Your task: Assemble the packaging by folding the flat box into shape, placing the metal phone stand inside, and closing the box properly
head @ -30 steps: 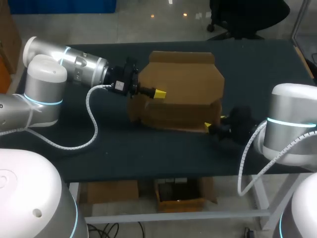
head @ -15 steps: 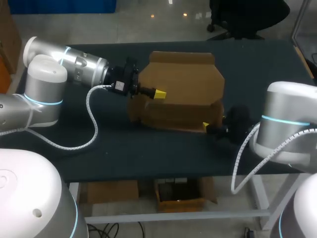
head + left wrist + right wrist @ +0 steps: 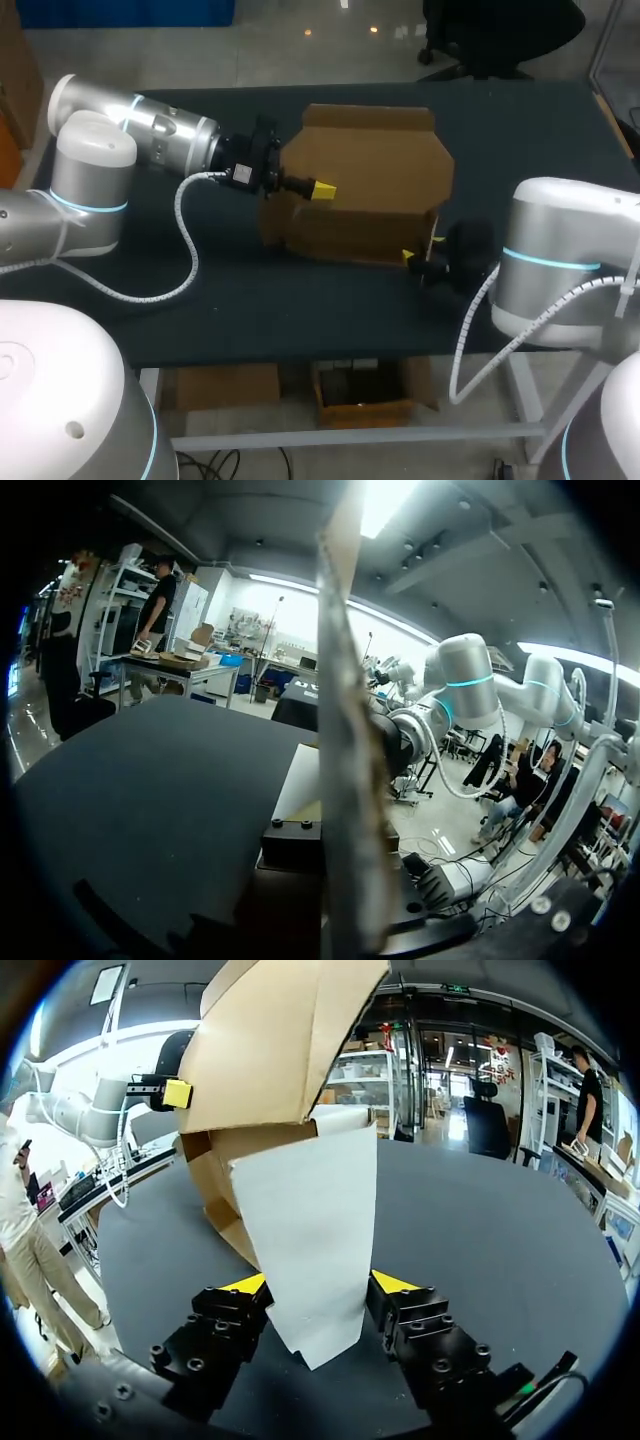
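Note:
A brown cardboard box (image 3: 365,190) stands half-folded in the middle of the dark table, with its lid panel raised at the back. My left gripper (image 3: 322,188) comes in from the left and is shut on the box's upper left wall. In the left wrist view that wall (image 3: 345,740) shows edge-on straight ahead and hides the fingertips. My right gripper (image 3: 412,260) sits low at the box's front right corner. In the right wrist view its jaws stand open, with a white-faced side flap (image 3: 315,1230) hanging between the yellow fingertips (image 3: 245,1285).
The left arm's white coiled cable (image 3: 185,265) loops over the table (image 3: 300,310) to the left of the box. Open dark tabletop lies behind the box and to its right. The front edge runs just below my right gripper.
My right arm has slid left towards the box's front right corner, bringing its fingers around the side flap. The left arm and the box's raised lid have not moved.

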{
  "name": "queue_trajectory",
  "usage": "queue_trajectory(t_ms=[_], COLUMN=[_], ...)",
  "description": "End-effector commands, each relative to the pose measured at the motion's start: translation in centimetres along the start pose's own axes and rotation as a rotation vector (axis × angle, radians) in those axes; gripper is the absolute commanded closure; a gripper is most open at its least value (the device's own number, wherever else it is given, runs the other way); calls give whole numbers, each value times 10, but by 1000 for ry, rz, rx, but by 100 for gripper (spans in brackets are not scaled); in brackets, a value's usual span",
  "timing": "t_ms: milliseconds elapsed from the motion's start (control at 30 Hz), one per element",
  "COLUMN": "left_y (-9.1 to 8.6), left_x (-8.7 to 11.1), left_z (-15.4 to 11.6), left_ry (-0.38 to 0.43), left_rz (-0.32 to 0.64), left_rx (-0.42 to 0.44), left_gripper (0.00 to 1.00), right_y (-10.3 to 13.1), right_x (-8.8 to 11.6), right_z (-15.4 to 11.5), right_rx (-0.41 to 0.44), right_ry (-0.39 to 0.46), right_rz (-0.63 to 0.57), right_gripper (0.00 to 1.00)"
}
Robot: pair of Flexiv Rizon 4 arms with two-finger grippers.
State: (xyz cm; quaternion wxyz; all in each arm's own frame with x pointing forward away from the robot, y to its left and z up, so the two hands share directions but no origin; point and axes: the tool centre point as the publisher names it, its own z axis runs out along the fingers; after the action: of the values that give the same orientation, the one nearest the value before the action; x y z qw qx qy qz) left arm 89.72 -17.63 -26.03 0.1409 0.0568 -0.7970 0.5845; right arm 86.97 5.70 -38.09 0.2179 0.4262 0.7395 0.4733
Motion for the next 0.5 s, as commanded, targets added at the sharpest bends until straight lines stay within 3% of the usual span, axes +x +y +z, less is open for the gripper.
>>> queue_trajectory(t_ms=[33,500], left_y=[3,3], left_x=[-2,-2], left_z=[1,1], left_ry=[3,3], left_rz=[0,0], left_rx=[0,0], left_gripper=[100,100], right_y=[-2,-11], right_x=[7,-7], right_z=[3,-20], right_rx=[-1,-9], right_ry=[-98,-124], right_rz=[5,52], right_gripper=[37,42])
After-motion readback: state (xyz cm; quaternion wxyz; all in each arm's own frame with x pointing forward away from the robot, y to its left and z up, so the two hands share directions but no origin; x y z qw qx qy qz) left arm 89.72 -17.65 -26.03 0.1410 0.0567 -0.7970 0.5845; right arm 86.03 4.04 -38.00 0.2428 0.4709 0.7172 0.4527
